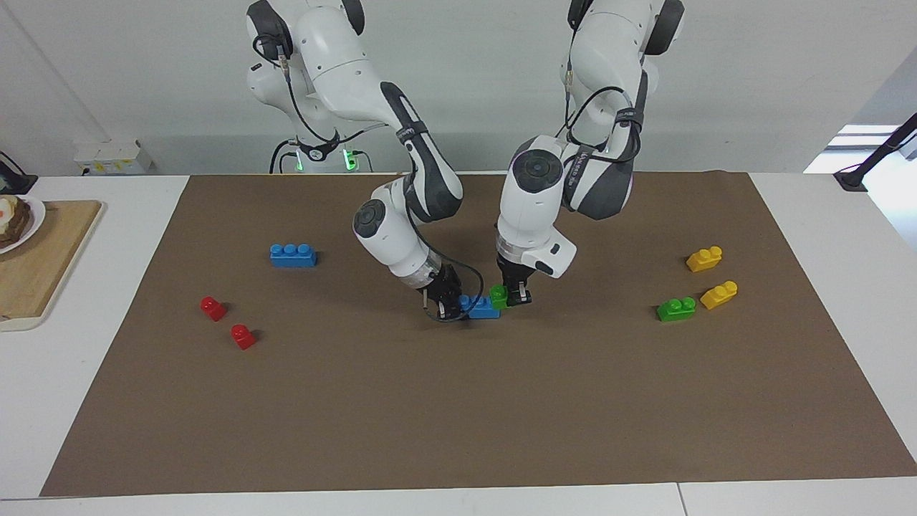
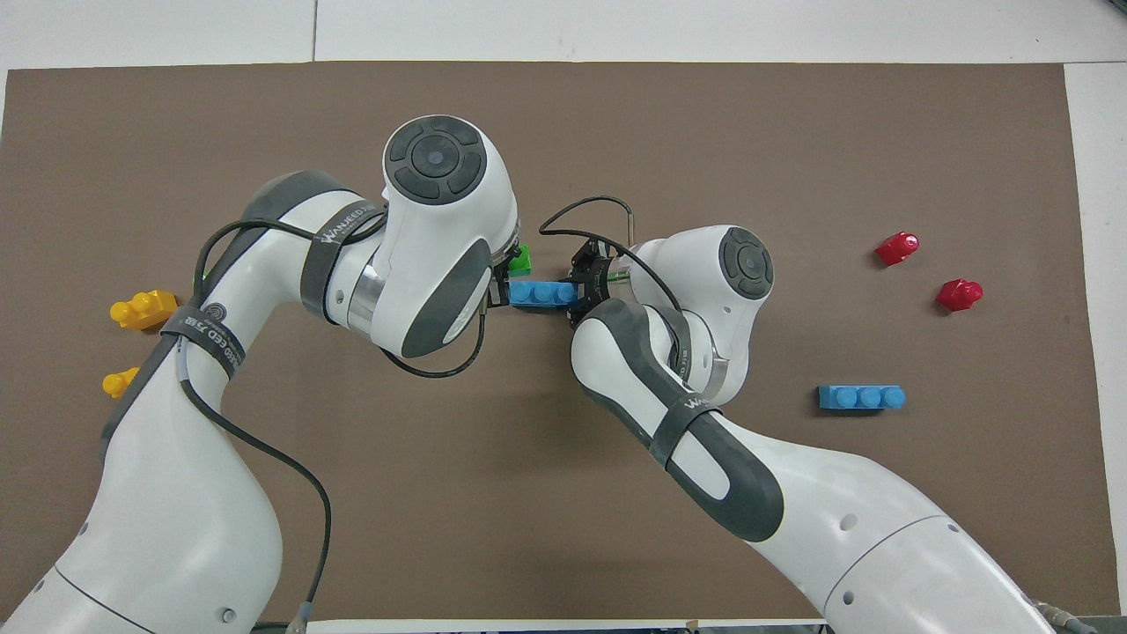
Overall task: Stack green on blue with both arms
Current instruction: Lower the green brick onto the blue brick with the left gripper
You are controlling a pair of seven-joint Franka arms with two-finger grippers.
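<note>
Bricks, red point(image 1: 213, 308) and yellow point(image 1: 704, 259), lie well apart.

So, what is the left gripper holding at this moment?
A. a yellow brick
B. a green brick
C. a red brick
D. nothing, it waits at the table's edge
B: the left gripper is shut on the green brick and has it well higher than the blue brick that the right gripper holds.
</note>
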